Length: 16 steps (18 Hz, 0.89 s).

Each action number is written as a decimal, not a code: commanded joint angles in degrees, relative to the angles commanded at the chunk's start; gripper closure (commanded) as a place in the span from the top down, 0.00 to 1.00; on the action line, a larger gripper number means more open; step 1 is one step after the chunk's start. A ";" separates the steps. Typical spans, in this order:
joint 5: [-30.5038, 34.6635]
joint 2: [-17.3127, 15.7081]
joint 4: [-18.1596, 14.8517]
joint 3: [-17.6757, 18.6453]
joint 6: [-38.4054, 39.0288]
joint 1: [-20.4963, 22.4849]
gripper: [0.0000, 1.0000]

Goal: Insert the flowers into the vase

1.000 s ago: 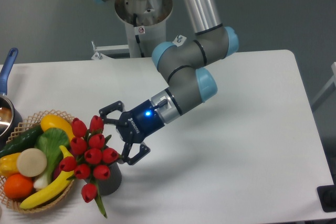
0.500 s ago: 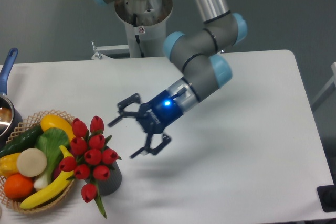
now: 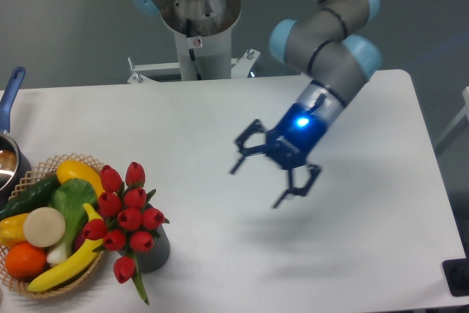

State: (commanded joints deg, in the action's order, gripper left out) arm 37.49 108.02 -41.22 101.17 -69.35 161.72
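Observation:
The flowers point(image 3: 126, 219), a bunch of red tulip heads with green leaves, stand in the vase point(image 3: 152, 251), a short dark grey cylinder near the table's front left. One tulip head hangs low over the vase's front with a green leaf trailing down. My gripper point(image 3: 259, 185) hangs open above the middle of the table, well to the right of the flowers and apart from them. Nothing is between its black fingers. A blue light glows on its wrist.
A woven wicker basket point(image 3: 83, 277) with fruit and vegetables sits just left of the vase, touching the flowers. A blue-handled pot point(image 3: 9, 153) is at the left edge. The arm's base column point(image 3: 199, 31) rises behind the table. White tabletop point(image 3: 366, 254) stretches to the right.
My gripper has drawn away from the flowers, moving right and upward over the table, staying open. The flowers and vase have not moved.

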 joint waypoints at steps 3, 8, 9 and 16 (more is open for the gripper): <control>12.56 -0.09 -1.49 -3.17 0.00 -0.35 1.00; 23.31 -0.88 -8.33 -5.89 0.09 -0.79 1.00; 27.68 -1.14 -11.31 -7.38 0.09 -0.87 1.00; 45.11 1.93 -26.54 -16.27 -1.14 -3.59 1.00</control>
State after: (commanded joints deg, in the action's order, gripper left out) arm 82.60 109.95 -67.76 84.91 -70.48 158.12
